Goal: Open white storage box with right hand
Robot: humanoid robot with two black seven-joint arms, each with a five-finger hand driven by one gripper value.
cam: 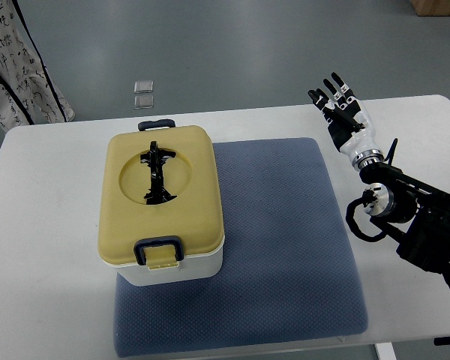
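The fingers point(331, 88) of the right hand point(343, 114) are spread and straight, holding nothing, their tips pointing toward the far edge of the desk point(52, 255). The hand hovers over the far right part of the desk, well apart from the storage box point(162, 204), and its black forearm point(412, 214) runs back to the picture's right edge.

The storage box stands on the left part of a blue-grey mat point(285, 247) that lies in the middle of the white desk. Its body is white and its lid point(159, 195) is yellowish, resting flat on the body. A black handle point(157, 172) lies folded in the round recess of the lid. A dark latch point(158, 250) sits at the near edge of the lid, and another point(155, 125) at the far edge.

On the grey floor beyond the desk lie two small clear squares point(143, 94). A patterned white cloth point(19, 67) shows at the upper left corner.
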